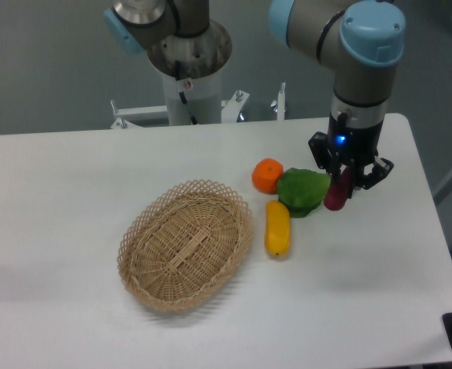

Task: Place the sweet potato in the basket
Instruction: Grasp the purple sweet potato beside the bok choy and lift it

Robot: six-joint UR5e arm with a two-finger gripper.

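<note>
Right of the empty basket (186, 244), claw (344, 187) clamped on sweet potato (337, 194), tilted upright.

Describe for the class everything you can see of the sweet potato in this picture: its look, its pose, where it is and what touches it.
The sweet potato is a small, slim, magenta-purple tuber with a smooth, slightly glossy skin. It stands nearly upright, its upper end hidden between the fingers of the gripper, which close on it from above. Its rounded lower end shows below the fingers, just right of the green vegetable; whether they touch cannot be told, but the tip hangs well above the table. It is well right of the basket.
</note>
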